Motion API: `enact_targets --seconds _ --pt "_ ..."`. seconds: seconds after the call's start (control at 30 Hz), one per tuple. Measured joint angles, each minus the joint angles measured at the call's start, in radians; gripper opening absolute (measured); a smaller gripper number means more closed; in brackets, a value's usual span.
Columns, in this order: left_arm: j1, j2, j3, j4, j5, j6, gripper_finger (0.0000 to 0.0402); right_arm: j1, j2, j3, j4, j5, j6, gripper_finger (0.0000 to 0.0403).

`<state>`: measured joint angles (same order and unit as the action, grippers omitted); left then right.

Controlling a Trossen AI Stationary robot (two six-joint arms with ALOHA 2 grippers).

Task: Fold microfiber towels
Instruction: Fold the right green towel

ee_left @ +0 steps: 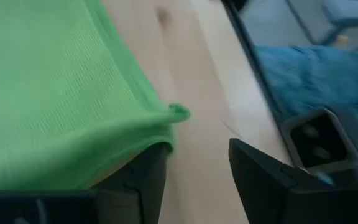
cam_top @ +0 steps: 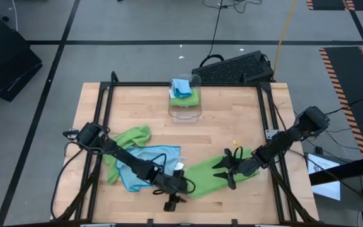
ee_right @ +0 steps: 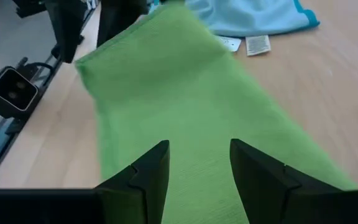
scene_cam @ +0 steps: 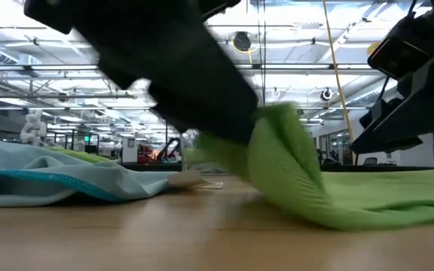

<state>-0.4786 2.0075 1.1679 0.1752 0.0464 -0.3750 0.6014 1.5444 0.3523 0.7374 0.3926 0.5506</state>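
Both my arms reach low across the wooden table point(cam_top: 219, 120), converging on its near edge. My left gripper point(cam_top: 176, 185) lies stretched out from the left side, over the near-left end of a lime green towel point(cam_top: 210, 171). In the left wrist view, one of my fingers point(ee_left: 143, 180) sits under the towel's lifted edge and the other stands apart over bare wood, so the jaws are partly open; I cannot tell whether the cloth is pinched. My right gripper point(cam_top: 229, 168) comes in from the right side and hovers over the towel's other end, its fingers point(ee_right: 151, 171) parted above the cloth, gripping nothing visible.

The lime green towel lies as a long strip between the two grippers, mostly flat, its left end raised in a soft hump in the low view. A light blue towel point(cam_top: 147, 161) lies rumpled just to its left, white tags point(ee_right: 247, 43) showing, beside a second green towel point(cam_top: 131, 137). Folded towels sit in the clear bin point(cam_top: 185, 112) at the far edge.
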Motion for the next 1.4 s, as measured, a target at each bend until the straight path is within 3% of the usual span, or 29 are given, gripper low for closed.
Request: enact_targets --seconds 0.1,0.23,0.3,0.47,0.67,0.83,1.03,1.2,1.3,1.4 --pt "-0.012 0.0 0.0 -0.019 0.068 -0.087 0.0175 0.0 0.009 0.0 0.011 0.0 -0.02 0.016" --pt "-0.03 0.0 0.0 -0.113 0.076 -0.146 0.0175 0.003 0.008 0.0 0.038 -0.003 -0.048 0.016" --pt "-0.035 0.0 0.0 -0.178 0.019 -0.164 0.0175 0.009 0.008 0.0 0.052 -0.014 -0.057 0.016" --pt "-0.018 -0.005 0.006 -0.359 -0.258 -0.213 0.0174 0.01 0.008 0.0 0.059 -0.054 -0.052 0.016" --pt "0.042 0.001 0.0 -0.277 -0.31 -0.045 0.0175 0.018 0.009 0.0 0.06 -0.04 -0.04 0.016" --pt "0.109 0.0 0.003 -0.406 -0.432 -0.04 0.0175 0.032 0.008 0.0 0.06 0.003 -0.039 0.016" --pt "0.152 -0.026 0.006 -0.578 -0.352 -0.066 0.0175 0.036 0.008 0.0 0.033 0.026 0.005 0.016" --pt "0.113 -0.107 -0.006 -0.641 -0.261 -0.052 0.0175 0.035 0.028 0.0 0.03 0.057 0.017 0.016" --pt "0.07 -0.18 -0.002 -0.645 -0.298 -0.071 0.0175 0.034 0.08 0.007 0.091 0.057 -0.004 0.016" --pt "0.024 -0.218 -0.002 -0.606 -0.446 -0.079 0.0175 0.031 0.153 0.025 0.128 0.059 -0.027 0.016"
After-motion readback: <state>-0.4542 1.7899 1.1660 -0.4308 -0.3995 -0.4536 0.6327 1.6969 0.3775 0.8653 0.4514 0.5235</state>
